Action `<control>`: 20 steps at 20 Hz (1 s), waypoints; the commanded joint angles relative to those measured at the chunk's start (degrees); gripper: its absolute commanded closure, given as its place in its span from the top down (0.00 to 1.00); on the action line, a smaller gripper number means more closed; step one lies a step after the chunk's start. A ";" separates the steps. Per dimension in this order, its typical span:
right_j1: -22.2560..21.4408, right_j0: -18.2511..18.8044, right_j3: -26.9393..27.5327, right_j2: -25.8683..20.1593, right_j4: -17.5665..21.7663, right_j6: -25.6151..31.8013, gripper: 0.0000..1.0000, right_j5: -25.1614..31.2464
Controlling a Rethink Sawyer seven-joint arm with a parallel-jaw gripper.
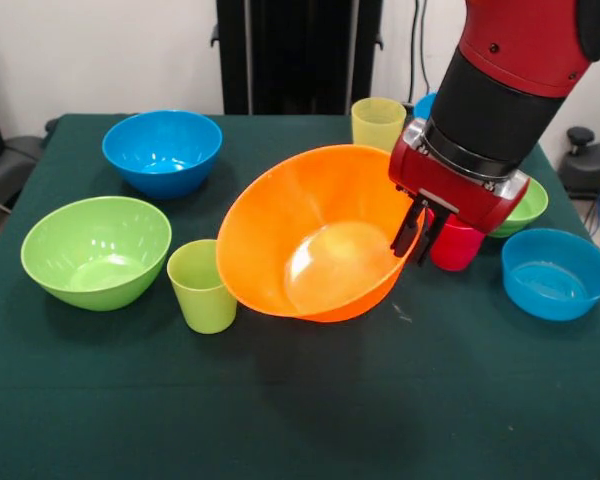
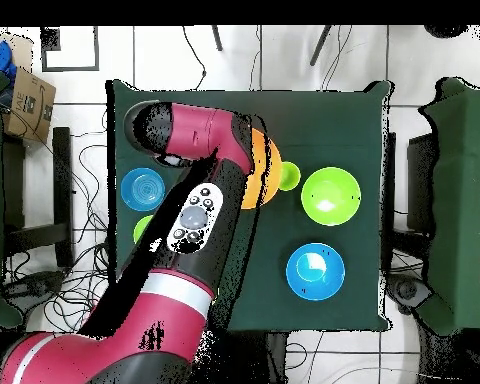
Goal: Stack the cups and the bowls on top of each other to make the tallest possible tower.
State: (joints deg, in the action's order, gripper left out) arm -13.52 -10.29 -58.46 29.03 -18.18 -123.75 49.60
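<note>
From the front, the gripper (image 1: 416,232) has its fingers clamped on the rim of the large orange bowl (image 1: 315,235), which hangs tilted, mouth toward the camera. A lime green cup (image 1: 202,286) stands just beside it, and a red cup (image 1: 454,245) sits partly hidden behind the gripper. A large green bowl (image 1: 95,250) sits well apart. Overhead, the arm (image 2: 184,225) covers most of the orange bowl; the grip itself seems hidden there.

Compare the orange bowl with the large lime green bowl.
The orange bowl is bigger and tilted, its opening facing the camera, with the hand at its rim; the large lime green bowl sits upright and untouched on the table. Both are round, glossy and empty.
</note>
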 commanded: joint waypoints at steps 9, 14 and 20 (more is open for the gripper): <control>1.04 -2.92 -3.91 -4.89 3.82 -4.30 0.00 1.26; 1.00 -4.86 -4.21 -1.96 5.70 -4.47 0.00 2.62; 1.66 -8.15 -4.77 2.70 8.58 -5.89 0.00 3.62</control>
State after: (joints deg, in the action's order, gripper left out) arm -13.32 -15.79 -59.22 32.08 -15.68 -123.75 49.62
